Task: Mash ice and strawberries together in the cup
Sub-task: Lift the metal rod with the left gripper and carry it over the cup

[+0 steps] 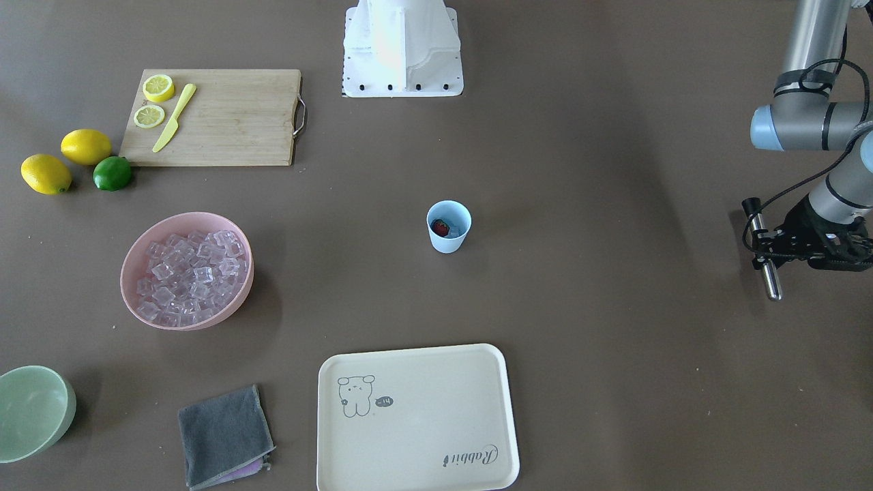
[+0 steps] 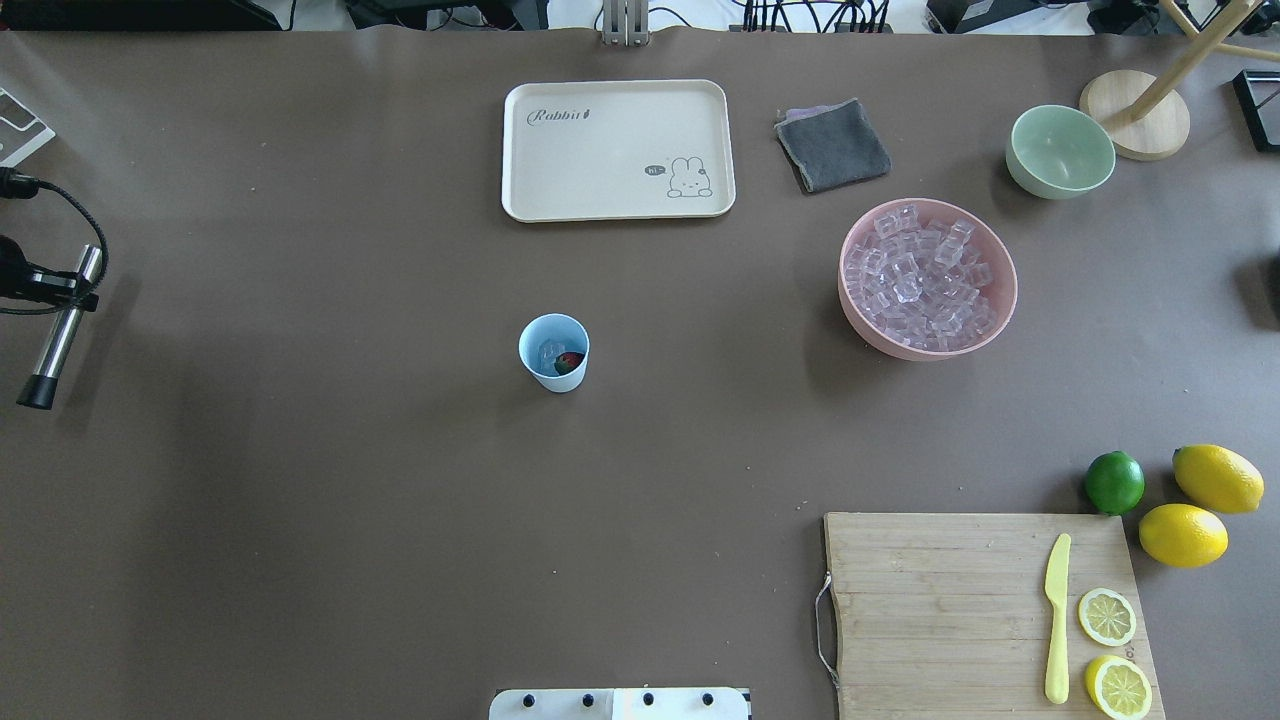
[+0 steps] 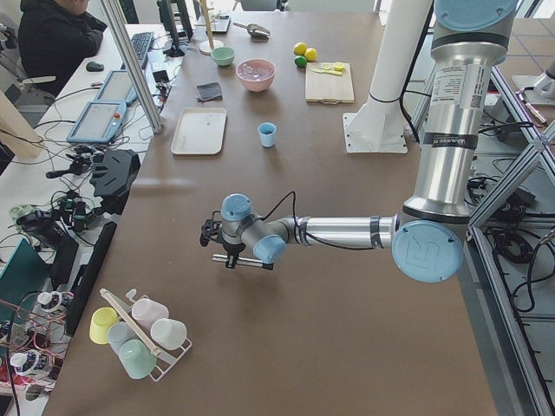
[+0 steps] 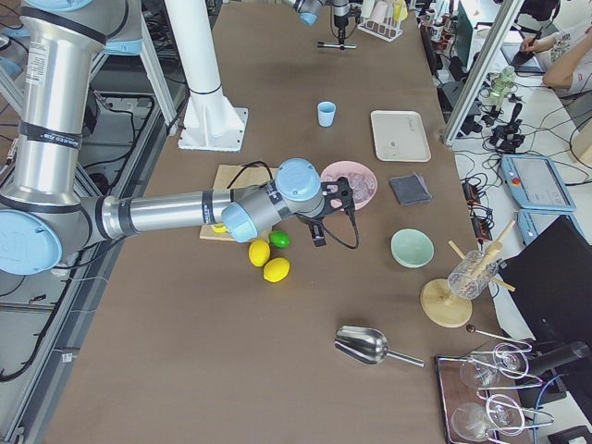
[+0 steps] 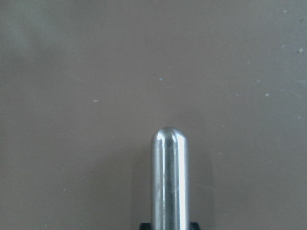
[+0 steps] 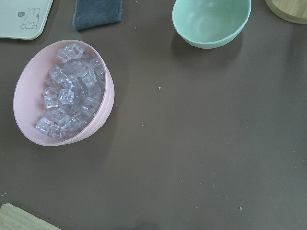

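The light blue cup [image 2: 554, 352] stands upright mid-table, also seen from the front [image 1: 449, 227]. Inside it lie a red strawberry [image 2: 569, 362] and a clear ice cube [image 2: 549, 350]. More ice [image 2: 920, 275] is heaped in the pink bowl [image 2: 1003, 272]. My left gripper [image 2: 68, 292] hangs far off at the table's left end, shut on a metal muddler [image 1: 768, 273] whose rounded steel end fills the left wrist view [image 5: 169, 177]. My right gripper [image 4: 321, 231] shows only in the exterior right view, near the pink bowl; it is open.
A cream tray [image 2: 618, 150], grey cloth [image 2: 833, 145] and pale green bowl [image 2: 1060, 150] sit along the far side. The wooden board [image 2: 940, 600] carries lemon halves and a yellow knife [image 2: 1057, 615]; lemons and a lime [image 2: 1114, 482] lie beside it.
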